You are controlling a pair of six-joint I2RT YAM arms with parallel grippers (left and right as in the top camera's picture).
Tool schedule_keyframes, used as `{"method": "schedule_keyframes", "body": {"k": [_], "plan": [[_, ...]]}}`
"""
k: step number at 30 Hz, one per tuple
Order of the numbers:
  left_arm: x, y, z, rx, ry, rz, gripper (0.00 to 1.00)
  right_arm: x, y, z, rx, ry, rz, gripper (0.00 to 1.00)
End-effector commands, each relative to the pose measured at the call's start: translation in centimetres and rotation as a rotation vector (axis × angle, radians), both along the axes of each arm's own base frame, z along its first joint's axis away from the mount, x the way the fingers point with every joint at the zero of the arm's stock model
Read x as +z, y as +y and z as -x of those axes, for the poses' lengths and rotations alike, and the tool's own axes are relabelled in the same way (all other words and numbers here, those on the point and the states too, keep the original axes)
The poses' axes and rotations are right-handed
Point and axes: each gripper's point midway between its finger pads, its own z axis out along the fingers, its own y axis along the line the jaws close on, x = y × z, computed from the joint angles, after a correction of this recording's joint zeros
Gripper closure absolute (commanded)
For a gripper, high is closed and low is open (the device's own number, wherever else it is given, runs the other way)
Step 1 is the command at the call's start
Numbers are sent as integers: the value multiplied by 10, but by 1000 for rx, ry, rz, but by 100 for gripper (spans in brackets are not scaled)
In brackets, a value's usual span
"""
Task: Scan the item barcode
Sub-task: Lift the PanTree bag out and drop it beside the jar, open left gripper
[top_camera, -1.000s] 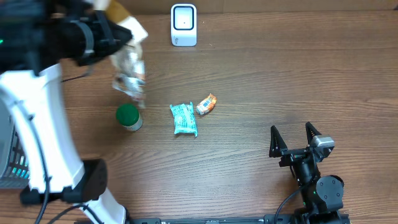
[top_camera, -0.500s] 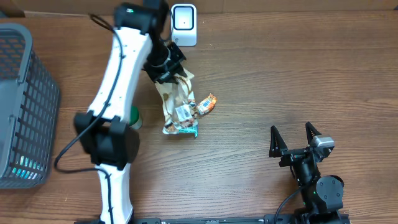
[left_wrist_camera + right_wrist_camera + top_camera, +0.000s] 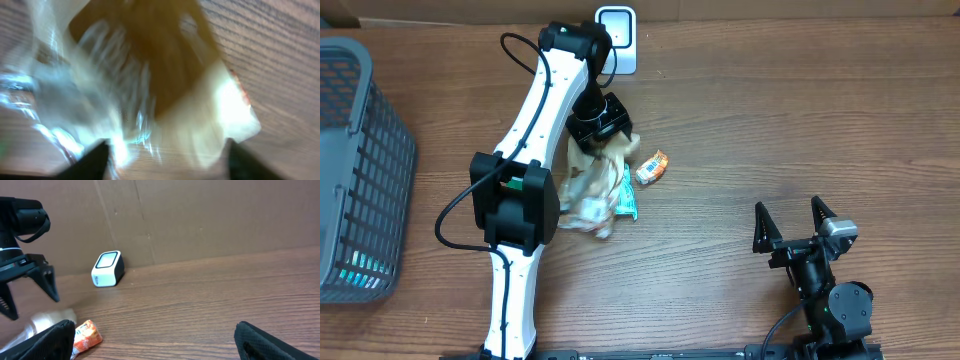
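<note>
Plastic bag (image 3: 588,195), clear with a brown patch, is dropping to mid-counter left of centre, smeared by blur in the overhead and left wrist views.

Nearest, at the near right, the right hand (image 3: 790,222) sits low over the counter (image 3: 800,120) with its two fingers spread wide and nothing between them. Bare wood runs all round it, leftward to the white left arm (image 3: 525,150) and away to the far edge, so the right half of the counter is open room.

Further in, the plastic bag overlaps the left part of a teal packet (image 3: 626,203). A small orange packet (image 3: 653,166) lies just right of the bag's far end, close to it; whether they touch I cannot tell.

Just beyond the bag's far end hangs the left hand (image 3: 167,159), pointing down at it. Its fingers stand apart, released: in the left wrist view the two tips frame the bag from either side without closing on it, and in the right wrist view the dark fingers are splayed with a gap between them.

At the left edge a grey wire basket (image 3: 360,170) stands well apart from the bag, with the arm between.

Farthest, a white scanner (image 3: 616,38) stands at the far edge against the cardboard wall, just beyond the left hand.
</note>
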Motion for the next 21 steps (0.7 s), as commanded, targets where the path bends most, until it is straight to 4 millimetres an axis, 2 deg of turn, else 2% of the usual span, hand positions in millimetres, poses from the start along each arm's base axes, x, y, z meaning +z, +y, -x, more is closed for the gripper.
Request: {"method": "schedule_keyframes", "body": {"k": [1,5,8,10,13,17,19,21], "plan": [[1,0,7,-122,-7,5,12,-3,0,0,0,0,4,0],[13,1,8,-146,-16,11,16,-3,0,0,1,0,4,0],[38,-2,-2,-177,-105,36,19,-3,0,0,1,0,4,0],[63,-4,-9,-180,-187,53,20,-3,0,0,0,0,4,0],[113,-2,-18,-180,-349,73,19,-3,0,0,1,0,4,0],[186,26,-20,-164,-588,12,18,-3,0,0,1,0,4,0],[219,52,-15,-123,-685,-61,18,-3,0,0,1,0,4,0],[251,87,-4,-58,-776,-149,18,-3,0,0,1,0,4,0]]}}
